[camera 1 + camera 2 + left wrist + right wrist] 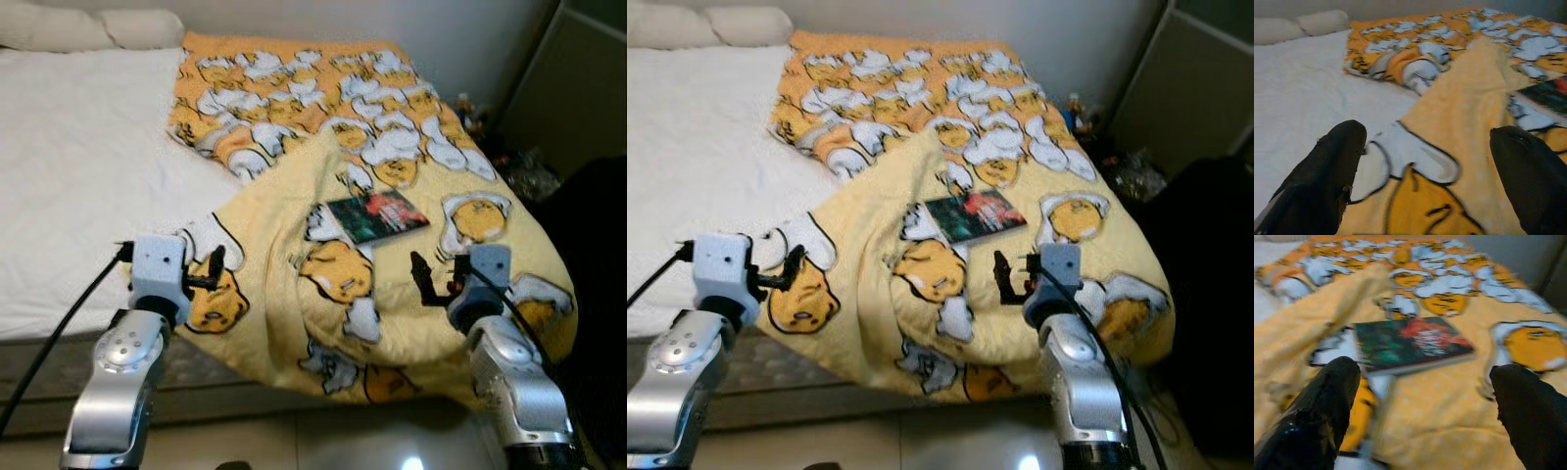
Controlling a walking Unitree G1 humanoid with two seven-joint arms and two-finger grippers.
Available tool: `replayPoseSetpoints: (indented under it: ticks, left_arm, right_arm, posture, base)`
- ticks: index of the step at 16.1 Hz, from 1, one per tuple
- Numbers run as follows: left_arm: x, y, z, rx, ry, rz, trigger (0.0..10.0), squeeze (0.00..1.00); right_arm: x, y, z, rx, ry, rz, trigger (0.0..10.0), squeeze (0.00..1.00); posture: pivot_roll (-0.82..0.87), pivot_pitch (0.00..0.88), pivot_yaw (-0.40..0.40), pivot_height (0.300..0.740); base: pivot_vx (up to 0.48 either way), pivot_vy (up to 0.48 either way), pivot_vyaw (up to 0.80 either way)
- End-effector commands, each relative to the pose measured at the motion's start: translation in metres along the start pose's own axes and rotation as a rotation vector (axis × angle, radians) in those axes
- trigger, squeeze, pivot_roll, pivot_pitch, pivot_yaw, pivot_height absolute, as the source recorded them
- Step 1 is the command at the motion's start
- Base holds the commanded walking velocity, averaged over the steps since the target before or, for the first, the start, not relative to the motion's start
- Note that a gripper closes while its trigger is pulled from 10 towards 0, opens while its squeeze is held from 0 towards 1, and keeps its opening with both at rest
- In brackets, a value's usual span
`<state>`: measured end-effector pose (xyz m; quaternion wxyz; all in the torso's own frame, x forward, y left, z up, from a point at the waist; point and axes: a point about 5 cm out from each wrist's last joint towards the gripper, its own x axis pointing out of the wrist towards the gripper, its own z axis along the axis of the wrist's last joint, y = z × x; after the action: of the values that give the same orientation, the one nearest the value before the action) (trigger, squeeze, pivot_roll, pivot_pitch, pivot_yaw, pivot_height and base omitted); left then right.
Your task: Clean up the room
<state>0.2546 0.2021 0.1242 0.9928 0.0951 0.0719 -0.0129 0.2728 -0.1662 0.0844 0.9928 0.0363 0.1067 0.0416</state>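
On the rumpled blanket (392, 323) lies a book (377, 216); pillows (88, 29) beyond.

You're facing a bed (69, 176) with white sheet and two pale pillows (88, 27) against a light wall (441, 29), glossy tiled floor (372, 441) below.

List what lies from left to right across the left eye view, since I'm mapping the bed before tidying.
White sheet → left gripper, fingers open → book on the yellow blanket → right gripper, fingers open → dark clutter on the floor beside the bed.
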Motion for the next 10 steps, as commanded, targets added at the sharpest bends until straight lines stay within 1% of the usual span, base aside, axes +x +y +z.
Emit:
replayPoseSetpoints:
  ticks: [1, 4, 10]
  left_arm:
    - [0.0003, 0.0023, 0.0006, 0.008, -0.001, 0.01, 10.0, 1.0]
    - [0.0003, 0.0009, 0.0004, 0.01, -0.001, 0.009, 10.0, 1.0]
    - [-0.0002, 0.0006, 0.0001, 0.007, 0.0, 0.006, 10.0, 1.0]
  right_arm:
    - [0.0021, 0.0057, 0.003, 0.011, -0.006, 0.03, 10.0, 0.0]
    - [0.0016, 0.0041, 0.0017, 0.04, 0.003, 0.023, 10.0, 0.0]
    - [0.0009, 0.0058, 0.002, 0.018, 0.003, 0.048, 10.0, 0.0]
  posture:
    - [0.04, 0.0, -0.062, 0.74]
    - [0.04, 0.0, -0.063, 0.74]
    - [0.04, 0.0, -0.061, 0.74]
  base:
    - [0.304, 0.0, 0.0]
    - [0.306, 0.0, 0.0]
    - [0.307, 0.0, 0.0]
